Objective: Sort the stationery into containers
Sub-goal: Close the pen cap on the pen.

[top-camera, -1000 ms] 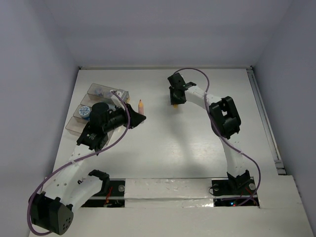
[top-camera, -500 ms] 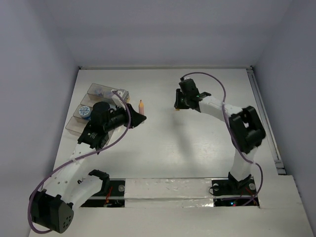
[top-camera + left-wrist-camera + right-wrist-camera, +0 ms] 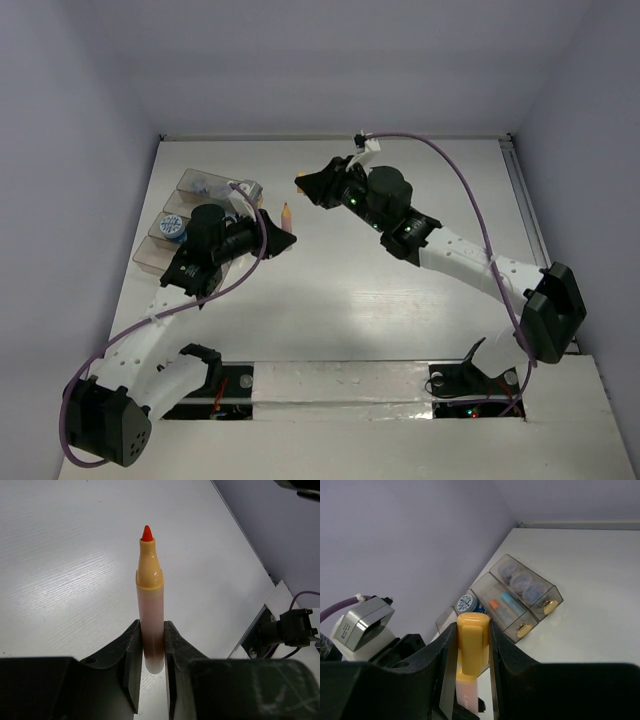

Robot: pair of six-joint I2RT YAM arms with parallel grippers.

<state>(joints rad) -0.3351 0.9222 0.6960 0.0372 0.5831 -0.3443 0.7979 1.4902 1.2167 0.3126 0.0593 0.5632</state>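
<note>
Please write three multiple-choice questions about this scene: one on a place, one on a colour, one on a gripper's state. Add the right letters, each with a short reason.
1. Where on the table do the clear bins stand, seen from above?
A. left side
B. right corner
C. between the arm bases

2. What colour is the tip of the orange marker in the left gripper?
A. blue
B. red
C. green

3. What is the state of the right gripper?
A. open, empty
B. shut on a loose yellow cap
C. lying flat on the table

Answers: 1 A, the bins sit near the left wall; 2 B, the left wrist view shows a red point; 3 B, both fingers press the yellow cap.
</note>
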